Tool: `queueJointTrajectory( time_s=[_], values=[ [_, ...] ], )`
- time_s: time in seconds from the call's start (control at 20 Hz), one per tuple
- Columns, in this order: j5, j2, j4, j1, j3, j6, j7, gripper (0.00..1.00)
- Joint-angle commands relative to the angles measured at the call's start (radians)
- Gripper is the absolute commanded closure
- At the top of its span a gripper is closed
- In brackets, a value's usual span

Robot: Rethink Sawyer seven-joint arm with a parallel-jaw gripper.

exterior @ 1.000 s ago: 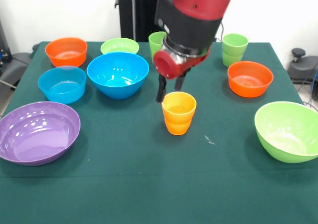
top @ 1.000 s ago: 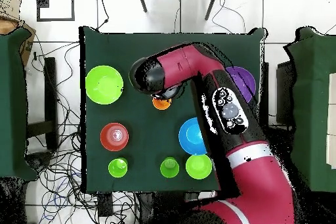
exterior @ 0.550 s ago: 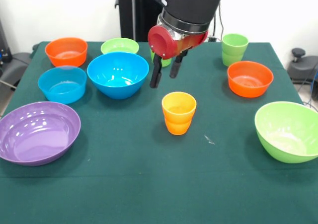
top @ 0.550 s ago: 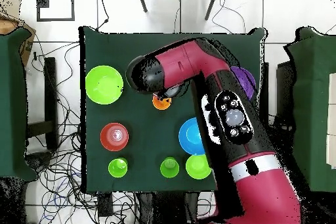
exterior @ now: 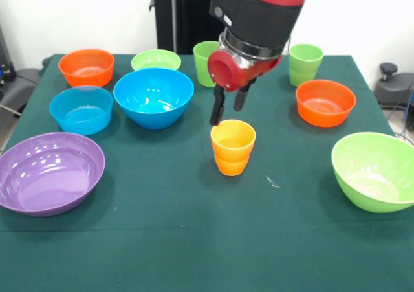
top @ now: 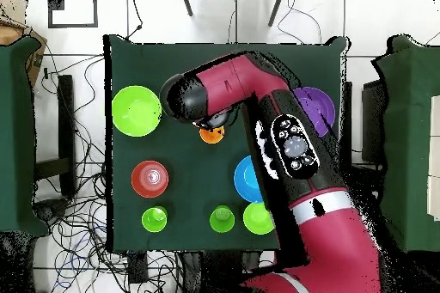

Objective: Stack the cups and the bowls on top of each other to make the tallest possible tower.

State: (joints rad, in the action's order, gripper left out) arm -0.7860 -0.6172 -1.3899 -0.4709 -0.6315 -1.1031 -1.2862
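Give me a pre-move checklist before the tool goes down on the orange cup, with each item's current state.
1. Tool open: ok, its two fingers stand apart and hold nothing.
2. Tool lined up over the orange cup: cannot tell; in the front view one fingertip hangs at the cup's rim on its left side, and the arm hides a small part of the cup in the overhead view.
3. Cup upright and standing free: ok, bare table cloth lies all around it.
4. Neighbours clear of the descent: ok, the big blue bowl and the orange bowl stand apart from the cup.
5. Tower base started: not ok, no cup or bowl sits on another.
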Motion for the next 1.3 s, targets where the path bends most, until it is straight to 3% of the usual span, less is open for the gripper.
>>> queueJointTrajectory(
  time_s=[0.05,0.25,0.65,0.85,1.05,1.3],
  values=[
    [0.017,0.117,0.055,0.021,0.04,-0.094,0.084,0.0],
    [0.023,0.065,0.01,0.009,0.042,-0.096,0.105,0.0],
    [0.125,-0.226,-0.155,-0.03,0.008,-0.195,0.198,0.0],
    [0.169,-0.316,-0.193,-0.054,-0.02,-0.238,0.254,0.0],
    [0.201,-0.342,-0.212,-0.056,-0.036,-0.261,0.237,0.0],
    [0.243,-0.274,-0.275,-0.045,-0.023,-0.21,0.117,0.0]
  ],
)
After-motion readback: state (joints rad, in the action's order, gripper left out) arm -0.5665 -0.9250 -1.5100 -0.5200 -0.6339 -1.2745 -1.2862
